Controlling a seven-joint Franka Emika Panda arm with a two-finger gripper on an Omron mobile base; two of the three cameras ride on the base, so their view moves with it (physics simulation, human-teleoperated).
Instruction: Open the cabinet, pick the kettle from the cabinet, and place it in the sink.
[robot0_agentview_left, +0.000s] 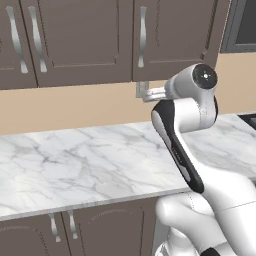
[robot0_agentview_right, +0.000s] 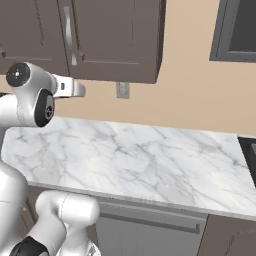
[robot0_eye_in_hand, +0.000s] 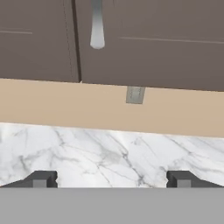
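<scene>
Open wide and holding nothing, the claw (robot0_eye_in_hand: 112, 179) shows its two dark fingertips (robot0_eye_in_hand: 41, 179) far apart at the bottom of the hand view, above the white marble worktop (robot0_eye_in_hand: 109, 148). It faces the beige wall (robot0_eye_in_hand: 65, 103) and the underside edge of the dark brown wall cabinets above it.

In the left base view the white arm (robot0_agentview_left: 190, 125) rises from the lower right, bends at a rounded joint and reaches forward toward the wall; the claw itself is hidden behind the arm there. In the right base view the arm stands at the left, with its hand end reaching toward the wall just under the cabinets.

The cabinet (robot0_agentview_left: 172, 35) hangs directly above and ahead of the hand, its door shut, with a long wavy silver handle (robot0_agentview_left: 142, 36) standing upright near its left edge. In the hand view the lower tip of that handle (robot0_eye_in_hand: 97, 26) hangs at the top of the picture, a little left of centre. More closed doors of the same kind sit to the left.

A small grey wall outlet (robot0_eye_in_hand: 134, 94) sits on the beige wall just below the cabinet. Below the worktop are lower brown cabinets (robot0_agentview_left: 105, 230) with short handles.
</scene>
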